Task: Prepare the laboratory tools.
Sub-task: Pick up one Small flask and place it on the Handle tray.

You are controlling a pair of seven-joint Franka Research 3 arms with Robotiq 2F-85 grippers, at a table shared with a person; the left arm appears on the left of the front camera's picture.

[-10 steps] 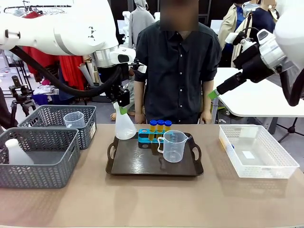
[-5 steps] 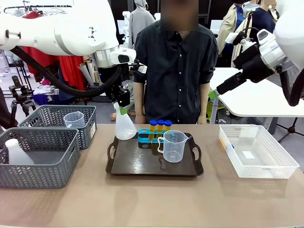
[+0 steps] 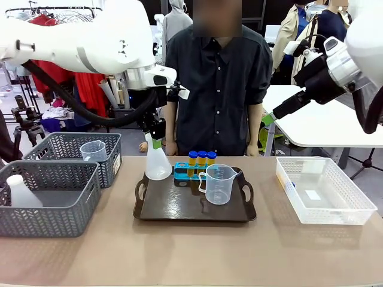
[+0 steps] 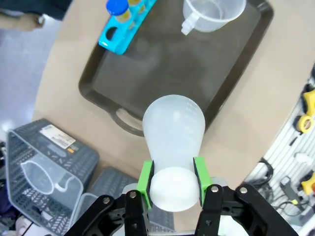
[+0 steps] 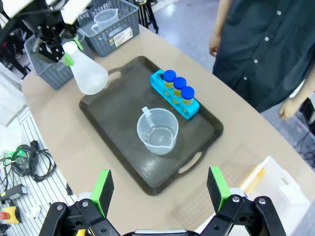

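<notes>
My left gripper is shut on the neck of the translucent white conical flask. It holds the flask over the back left corner of the dark brown tray. On the tray stand the small blue rack with three blue-capped tubes of yellow liquid, and the clear handled beaker. My right gripper hangs open high above the table's right side.
Two grey baskets sit at the left, one holding a white bottle, the other a clear beaker. A white mesh tray lies at the right. A person stands behind the table.
My left arm's wrist has shifted slightly to the right with the flask still held. The right arm has not moved.
</notes>
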